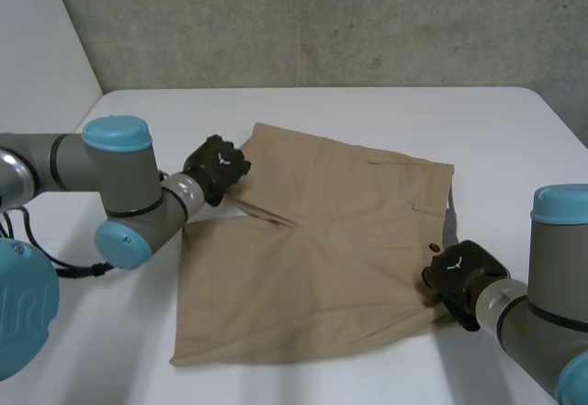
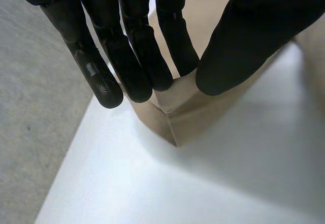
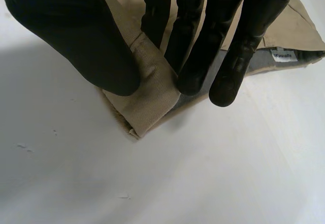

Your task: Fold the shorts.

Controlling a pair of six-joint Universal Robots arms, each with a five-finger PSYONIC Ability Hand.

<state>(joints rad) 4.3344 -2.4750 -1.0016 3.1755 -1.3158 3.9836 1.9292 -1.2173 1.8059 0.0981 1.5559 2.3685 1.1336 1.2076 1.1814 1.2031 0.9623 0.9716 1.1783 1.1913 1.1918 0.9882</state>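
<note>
Lying spread out flat in the middle of the white table (image 1: 367, 111), the beige cotton shorts (image 1: 322, 258) have their waistband to the right and their two legs pointing left. No fold shows in them yet, so the task looks to be at its very start, with every fold still to do.

The robot's left hand (image 1: 218, 166) is at the far-left corner of the shorts, the hem corner of the far leg. Its straight fingers (image 2: 134, 66) and thumb (image 2: 244, 46) pinch that corner, which stands a little off the table.

The robot's right hand (image 1: 464, 276) is at the near-right corner, the near end of the waistband. Its thumb (image 3: 76, 36) and fingers (image 3: 195, 56) pinch the band there, near a small white label (image 3: 283, 55) on the grey inner side.

With both corners gripped, the first fold seems about to begin.
</note>
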